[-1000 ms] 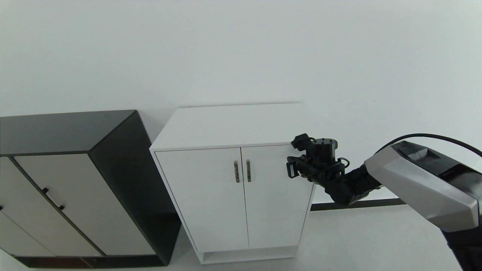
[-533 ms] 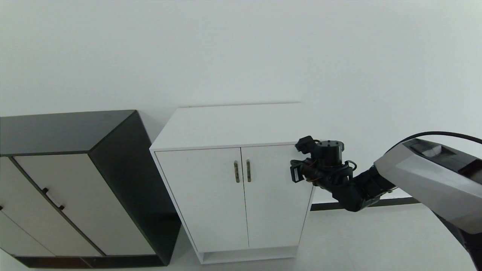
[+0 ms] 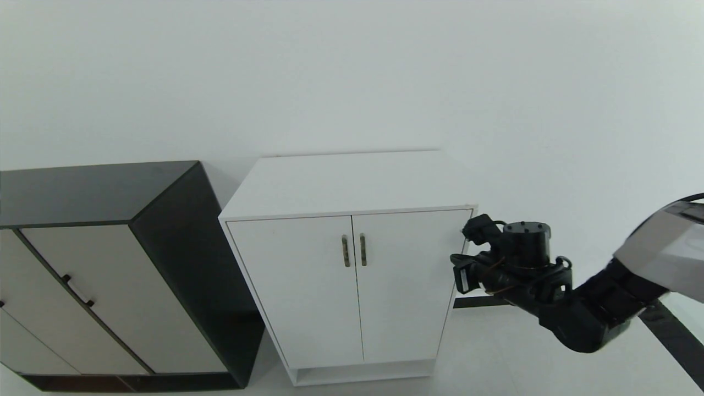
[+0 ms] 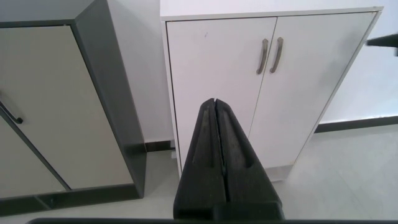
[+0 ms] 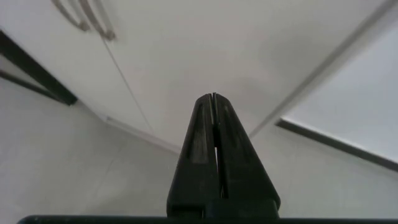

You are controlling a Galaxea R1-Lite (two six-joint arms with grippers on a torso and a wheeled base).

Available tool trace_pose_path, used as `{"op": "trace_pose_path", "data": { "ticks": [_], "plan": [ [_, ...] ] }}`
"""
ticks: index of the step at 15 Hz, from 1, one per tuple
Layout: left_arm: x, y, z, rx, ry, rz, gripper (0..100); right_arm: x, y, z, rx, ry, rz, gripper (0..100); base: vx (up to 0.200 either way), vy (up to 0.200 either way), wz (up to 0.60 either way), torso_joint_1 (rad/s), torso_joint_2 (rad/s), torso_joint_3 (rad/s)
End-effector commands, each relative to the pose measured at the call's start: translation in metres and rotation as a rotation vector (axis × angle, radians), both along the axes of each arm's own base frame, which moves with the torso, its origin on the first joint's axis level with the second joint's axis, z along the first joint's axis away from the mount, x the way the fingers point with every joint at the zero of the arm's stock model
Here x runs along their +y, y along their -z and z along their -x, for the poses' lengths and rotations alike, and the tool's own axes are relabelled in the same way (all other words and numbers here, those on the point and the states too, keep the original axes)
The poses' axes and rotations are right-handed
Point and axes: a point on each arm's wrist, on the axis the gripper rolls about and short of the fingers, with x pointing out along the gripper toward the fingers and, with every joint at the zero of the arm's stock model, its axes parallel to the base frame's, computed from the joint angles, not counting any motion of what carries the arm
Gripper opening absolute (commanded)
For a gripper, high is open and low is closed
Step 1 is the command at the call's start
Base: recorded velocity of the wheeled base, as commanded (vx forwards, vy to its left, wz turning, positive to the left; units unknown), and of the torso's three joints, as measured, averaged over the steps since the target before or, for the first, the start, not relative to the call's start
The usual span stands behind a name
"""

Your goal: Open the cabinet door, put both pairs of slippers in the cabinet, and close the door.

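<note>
Cabinet point(image 3: 330, 181), white and closed, stands against the wall point(image 3: 352, 66); our right gripper point(image 5: 213, 102), pinched together, hangs seemingly off its right edge, so we risk bumping the door point(image 3: 404, 286) rather than catching a handle point(image 3: 363, 250).

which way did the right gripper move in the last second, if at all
Yes. The right gripper drew back rightward, from in front of the right door of the white cabinet to past its right edge.
</note>
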Motion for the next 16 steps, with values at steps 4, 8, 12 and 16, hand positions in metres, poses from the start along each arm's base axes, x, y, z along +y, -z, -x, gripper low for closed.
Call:
{"op": "trace_pose_path", "data": {
  "ticks": [4,8,12,16],
  "plan": [
    [0.0,0.0,0.0,0.0,0.0,0.001,0,-0.074,-0.024,0.093,0.044,0.104,0.025,0,0.0,0.0,0.0,0.0,0.0,0.0],
    [0.0,0.0,0.0,0.0,0.0,0.001,0,-0.114,-0.021,0.166,0.065,0.177,0.035,0,0.0,0.0,0.0,0.0,0.0,0.0],
    [0.0,0.0,0.0,0.0,0.0,0.001,0,-0.13,-0.02,0.214,0.078,0.19,0.031,0,0.0,0.0,0.0,0.0,0.0,0.0],
    [0.0,0.0,0.0,0.0,0.0,-0.001,0,-0.14,-0.015,0.255,0.148,0.168,0.046,0,0.0,0.0,0.0,0.0,0.0,0.0]
  ]
}}
